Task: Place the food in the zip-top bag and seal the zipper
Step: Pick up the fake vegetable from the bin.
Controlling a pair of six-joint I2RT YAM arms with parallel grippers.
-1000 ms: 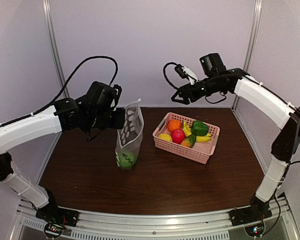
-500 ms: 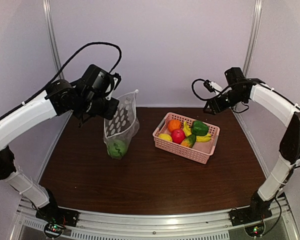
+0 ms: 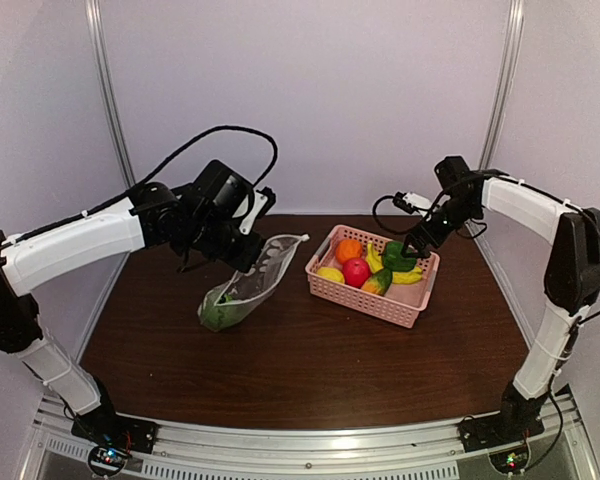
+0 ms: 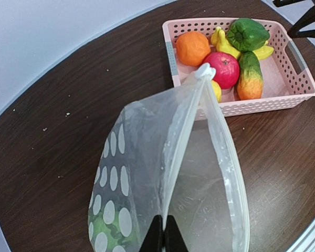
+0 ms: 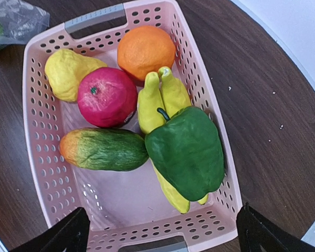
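My left gripper (image 3: pixel 248 262) (image 4: pixel 163 237) is shut on one edge of the zip-top bag's mouth. The clear polka-dot bag (image 3: pixel 242 295) (image 4: pixel 147 173) leans, with its mouth open toward the basket. A green vegetable (image 3: pixel 218 315) lies inside at its bottom. The zipper (image 4: pixel 188 126) ends at a white slider tab (image 4: pixel 205 71). My right gripper (image 3: pixel 420 240) (image 5: pixel 163 236) is open and empty, hovering over the basket. In it lie an orange ball (image 5: pixel 146 51), a lemon (image 5: pixel 68 73), a red apple (image 5: pixel 106 96), bananas (image 5: pixel 160 100), a green pepper (image 5: pixel 188 149) and a green-orange vegetable (image 5: pixel 104 149).
The pink lattice basket (image 3: pixel 380 305) (image 5: pixel 37 131) stands right of centre on the dark brown table (image 3: pixel 310 370), with grey handles at its ends. White walls and metal posts close the back and sides.
My left arm swung right and lowered, tipping the bag from hanging upright to leaning with its mouth toward the basket. My right arm came down and right to hover over the basket.
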